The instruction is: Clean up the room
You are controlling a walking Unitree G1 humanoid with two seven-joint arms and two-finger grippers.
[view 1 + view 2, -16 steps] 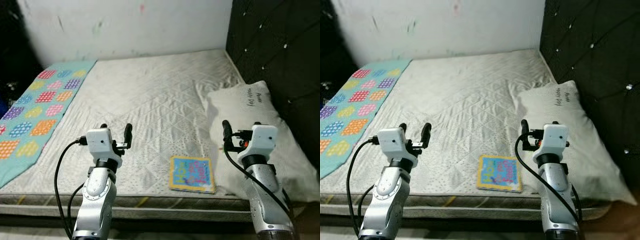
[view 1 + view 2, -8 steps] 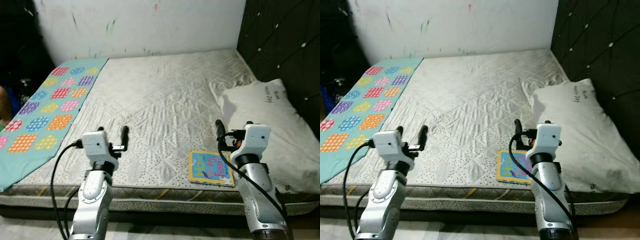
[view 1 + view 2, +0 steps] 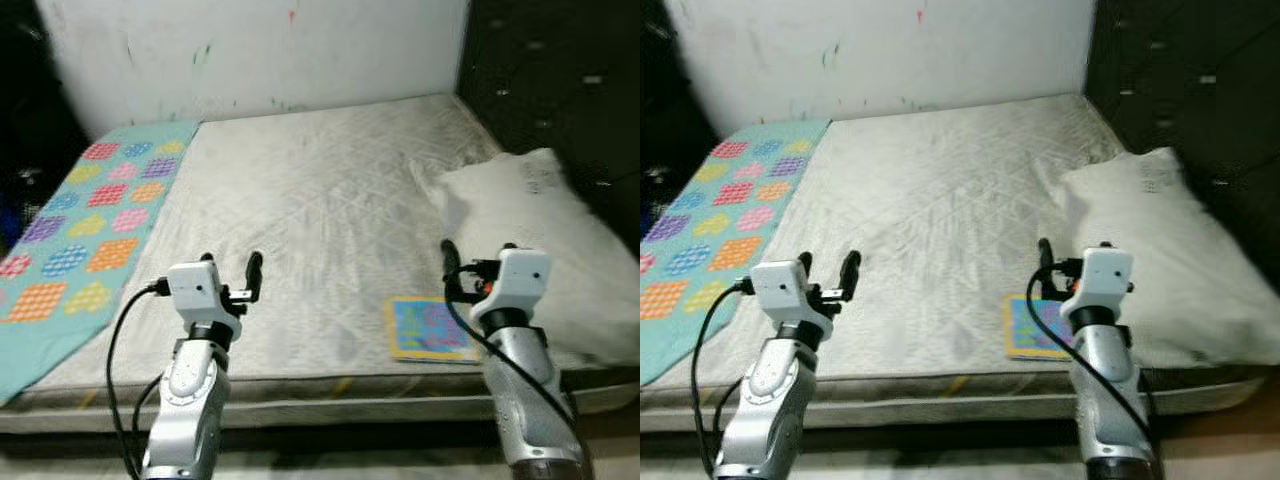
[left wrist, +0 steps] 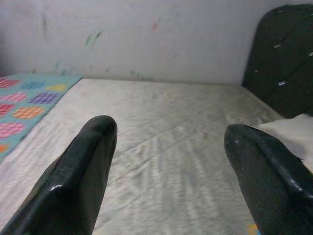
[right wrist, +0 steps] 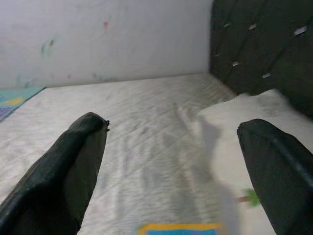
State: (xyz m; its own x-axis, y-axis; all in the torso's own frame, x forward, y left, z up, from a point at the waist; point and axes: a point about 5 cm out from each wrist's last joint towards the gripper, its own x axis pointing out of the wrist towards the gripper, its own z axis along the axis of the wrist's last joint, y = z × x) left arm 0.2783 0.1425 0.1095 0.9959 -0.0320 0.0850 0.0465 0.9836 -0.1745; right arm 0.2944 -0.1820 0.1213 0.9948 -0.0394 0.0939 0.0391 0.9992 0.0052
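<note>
From my left eye, the bed [image 3: 300, 200] spreads before me with a bare quilted mattress running back to a white wall [image 3: 250, 50]. A teal blanket [image 3: 80, 220] with coloured patches lies along the bed's left side, and a white pillow [image 3: 540, 230] sits at the right by the dark tufted headboard [image 3: 550, 80]; the pillow bears some writing, too blurred to read. A colourful book [image 3: 430, 328] lies flat near the front edge of the mattress, just beside my right hand [image 3: 478, 262]. My left hand [image 3: 230, 272] is raised over the front edge, well apart from the book. The middle of the mattress is open.

My right eye shows the same scene, the book partly behind my right arm.

Through my left wrist, my fingers [image 4: 78, 176] stand wide apart, holding nothing.

Through my right wrist, my fingers [image 5: 63, 171] are likewise spread and empty, the book's yellow edge [image 5: 178, 228] just below them.
</note>
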